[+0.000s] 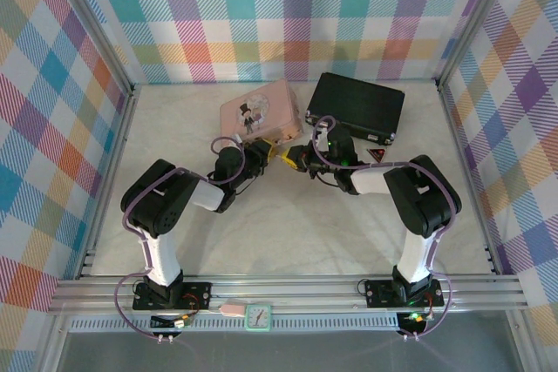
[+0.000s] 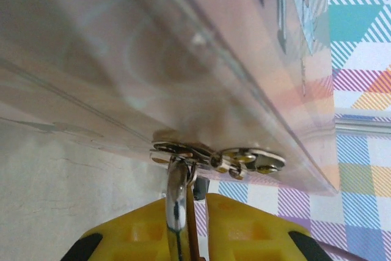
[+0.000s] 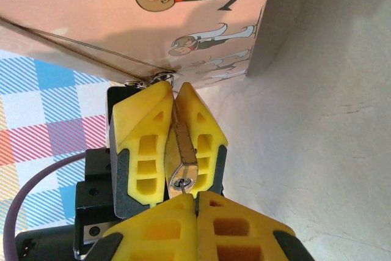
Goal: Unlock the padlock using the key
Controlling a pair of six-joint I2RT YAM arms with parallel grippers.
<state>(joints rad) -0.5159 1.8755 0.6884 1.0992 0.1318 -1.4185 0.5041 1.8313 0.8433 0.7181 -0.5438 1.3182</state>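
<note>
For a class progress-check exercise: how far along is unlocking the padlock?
Done: the left end effector clamps the padlock, whose shackle hangs through the clasp of the pink box. In hand: the right end effector, shut, sits at the padlock's keyhole end; the key itself is not discernible. Left: the shackle looks closed, so turning the key and freeing it remain.

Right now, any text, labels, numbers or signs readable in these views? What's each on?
No text reads clearly.
On the pink box: cartoon figures; dark print blurred, unreadable.
On the red triangle sign: too small to read.
On the small dial: numerals too small.
</note>
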